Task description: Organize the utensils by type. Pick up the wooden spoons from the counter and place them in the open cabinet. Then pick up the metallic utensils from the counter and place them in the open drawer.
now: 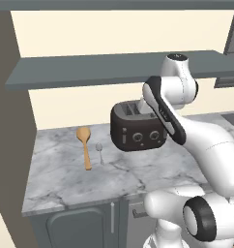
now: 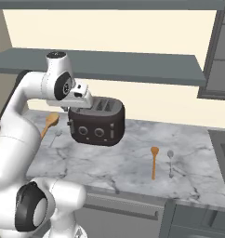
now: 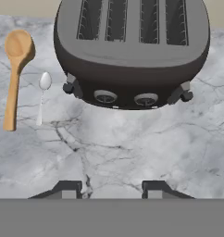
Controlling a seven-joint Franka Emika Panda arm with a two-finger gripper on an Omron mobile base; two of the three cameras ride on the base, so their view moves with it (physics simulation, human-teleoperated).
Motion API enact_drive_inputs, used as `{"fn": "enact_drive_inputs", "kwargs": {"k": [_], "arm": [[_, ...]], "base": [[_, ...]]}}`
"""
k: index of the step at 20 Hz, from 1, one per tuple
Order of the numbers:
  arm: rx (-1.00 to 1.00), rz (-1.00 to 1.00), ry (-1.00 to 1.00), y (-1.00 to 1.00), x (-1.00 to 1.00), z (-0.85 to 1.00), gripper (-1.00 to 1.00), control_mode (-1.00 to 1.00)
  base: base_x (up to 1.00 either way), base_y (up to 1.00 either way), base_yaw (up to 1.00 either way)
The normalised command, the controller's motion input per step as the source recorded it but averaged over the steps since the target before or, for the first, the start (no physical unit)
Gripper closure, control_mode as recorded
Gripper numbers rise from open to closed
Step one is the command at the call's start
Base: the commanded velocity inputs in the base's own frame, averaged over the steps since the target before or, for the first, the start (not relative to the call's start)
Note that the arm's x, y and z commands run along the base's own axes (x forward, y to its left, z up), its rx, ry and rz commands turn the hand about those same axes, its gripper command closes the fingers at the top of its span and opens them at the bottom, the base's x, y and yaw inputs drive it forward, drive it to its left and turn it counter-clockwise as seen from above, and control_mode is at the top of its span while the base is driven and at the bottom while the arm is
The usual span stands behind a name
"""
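On the marble counter [image 1: 65, 184] a wooden spoon [image 1: 83, 145] lies left of the toaster, with a small metal spoon [image 1: 100, 152] beside it. The hand view shows the same wooden spoon [image 3: 14, 74] and metal spoon [image 3: 42, 95] at its left. A second wooden spoon [image 2: 154, 162] and a second metal spoon [image 2: 170, 162] lie further right on the counter [image 2: 109, 162]. My gripper [image 3: 111, 190] hangs above the counter in front of the toaster, open, with nothing between its fingertips [image 3: 67, 189]. The open cabinet is the grey shelves above the counter; the open drawer is out of view.
A dark four-slot toaster [image 1: 138, 128] [image 2: 98, 122] [image 3: 132, 51] stands mid-counter against the wall. A long grey shelf [image 1: 90, 68] runs above it. Grey upper doors [image 2: 221, 46] sit at the right, and a dark inset [image 2: 223, 148] interrupts the counter's right end.
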Motion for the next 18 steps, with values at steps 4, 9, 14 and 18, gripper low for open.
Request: {"fn": "enact_drive_inputs", "kwargs": {"k": [4, 9, 14, 18], "arm": [[0.00, 0.02, 0.00, 0.02, -0.26, -0.01, -1.00, -1.00], [0.00, 0.04, -0.05, 0.13, -0.62, -0.09, -1.00, -1.00], [0.00, 0.01, -0.09, 0.31, -0.57, -0.11, -1.00, -1.00], [0.00, 0.00, -0.06, 0.56, -0.28, -0.12, -1.00, -1.00]], "base": [[0.00, 0.00, 0.00], [0.00, 0.00, 0.00], [0.00, 0.00, 0.00], [0.00, 0.00, 0.00]]}}
